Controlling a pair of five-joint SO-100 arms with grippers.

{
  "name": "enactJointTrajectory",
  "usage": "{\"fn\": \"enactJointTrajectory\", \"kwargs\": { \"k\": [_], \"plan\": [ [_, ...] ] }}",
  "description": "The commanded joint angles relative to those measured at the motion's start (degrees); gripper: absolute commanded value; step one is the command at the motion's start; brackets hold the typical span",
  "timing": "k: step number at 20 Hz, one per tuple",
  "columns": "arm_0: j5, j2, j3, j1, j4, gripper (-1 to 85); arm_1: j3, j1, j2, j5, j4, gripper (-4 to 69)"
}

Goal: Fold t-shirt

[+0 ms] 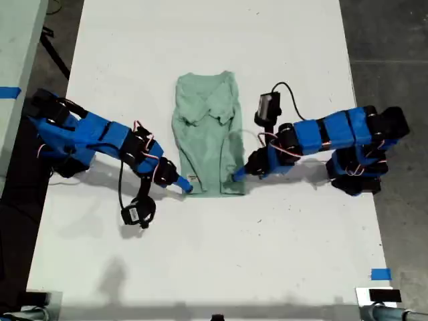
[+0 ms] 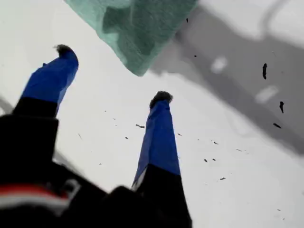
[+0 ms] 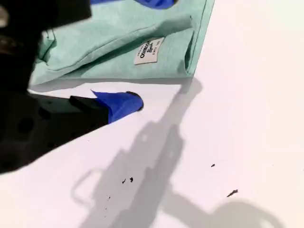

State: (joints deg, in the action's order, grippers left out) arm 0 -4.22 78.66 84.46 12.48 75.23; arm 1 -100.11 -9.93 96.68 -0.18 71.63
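Observation:
The pale mint-green t-shirt [image 1: 208,134] lies on the white table [image 1: 214,254] as a narrow lengthwise strip, its sides folded in and its neck toward the exterior view's top. My first gripper [image 2: 111,73] is open just short of a hem corner [image 2: 137,66]; in the exterior view it [image 1: 239,175] is at the hem's right corner. My second gripper [image 3: 142,52] is open at the hem's other corner [image 1: 184,186]. One fingertip [image 3: 126,102] hangs above bare table and the other is over the cloth, with the white label [image 3: 149,51] between them.
Both blue arms reach in from the table's sides in the exterior view, each with a small black camera on a cable [image 1: 269,107] [image 1: 138,214]. Blue tape marks [image 1: 381,274] [image 1: 8,92] sit near the edges. Dark floor borders the table on both sides.

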Motion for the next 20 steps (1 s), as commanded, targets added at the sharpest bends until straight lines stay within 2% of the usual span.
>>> {"fn": "enactJointTrajectory", "kwargs": {
  "k": [1,4,9,10,11,13,14,15,20],
  "plan": [
    [0.70,-3.87,-5.36,-1.76,-1.49,35.8,4.57,0.26,-3.43,-0.53,-2.11,34.7],
    [1.05,-13.01,-12.74,-2.99,-0.09,35.6,5.63,0.26,-9.93,-0.70,-5.10,34.5],
    [1.76,-22.76,-20.21,-5.62,1.14,32.8,14.59,0.35,-24.08,-2.55,-5.19,33.4],
    [1.41,-23.64,-20.21,-5.98,1.49,29.2,17.14,0.26,-26.89,-2.55,-4.39,29.9],
    [0.79,-24.61,-20.21,-6.24,2.02,23.5,19.95,0.18,-29.79,-2.37,-3.16,23.5],
    [0.88,-26.10,-20.39,-6.33,2.37,6.3,25.31,0.00,-34.89,-1.23,0.35,8.4],
    [1.14,-26.63,-20.57,-6.33,2.46,1.1,27.33,-0.18,-36.39,-0.88,1.93,2.7],
    [1.14,-26.72,-20.57,-6.06,2.64,0.0,28.04,-0.35,-36.65,-1.23,2.11,-0.4],
    [0.70,-23.20,-20.65,-2.90,4.22,0.0,30.32,-1.93,-32.17,-0.18,7.47,-1.3]
  ]
}}
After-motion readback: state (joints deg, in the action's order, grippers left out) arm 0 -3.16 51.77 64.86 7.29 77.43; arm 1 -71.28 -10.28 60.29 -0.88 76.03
